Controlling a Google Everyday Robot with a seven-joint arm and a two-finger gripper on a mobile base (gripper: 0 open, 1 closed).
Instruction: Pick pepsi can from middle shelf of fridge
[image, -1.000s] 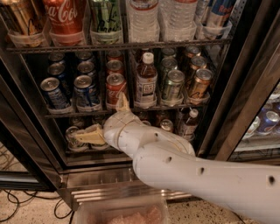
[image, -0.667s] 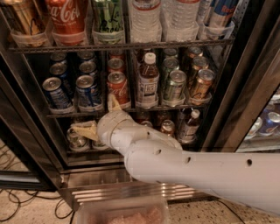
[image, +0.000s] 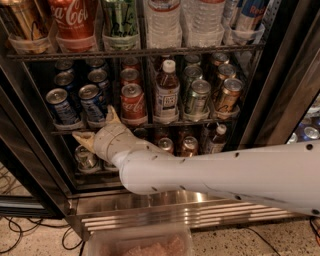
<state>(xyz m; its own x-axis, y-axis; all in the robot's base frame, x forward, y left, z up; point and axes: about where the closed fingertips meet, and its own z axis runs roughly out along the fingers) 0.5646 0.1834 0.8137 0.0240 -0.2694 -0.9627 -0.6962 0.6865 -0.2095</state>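
Observation:
Inside the fridge (image: 280, 100), the middle shelf (image: 150, 123) carries several blue pepsi cans at its left end. The two front ones stand at the rack's edge (image: 62, 106) (image: 93, 102). A red Coca-Cola can (image: 132, 101) stands just right of them. My gripper (image: 96, 127) is open at the shelf's front edge, right below the front pepsi cans. One finger (image: 112, 116) points up between the right pepsi can and the Coca-Cola can. The other finger (image: 81, 139) points left under the rack. It holds nothing. My white arm (image: 215, 172) hides part of the lower shelf.
Also on the middle shelf are a brown bottle (image: 166, 92), green cans (image: 197, 96) and bronze cans (image: 228, 94). The top shelf holds a large Coca-Cola can (image: 74, 22), a green can (image: 120, 22) and water bottles (image: 164, 22). Below are the steel base panel (image: 165, 212), a plastic bin (image: 140, 245) and floor cables (image: 20, 235).
My arm has swung left, bringing the gripper from below the Coca-Cola can to below the front pepsi cans. The right front pepsi can has shifted slightly left.

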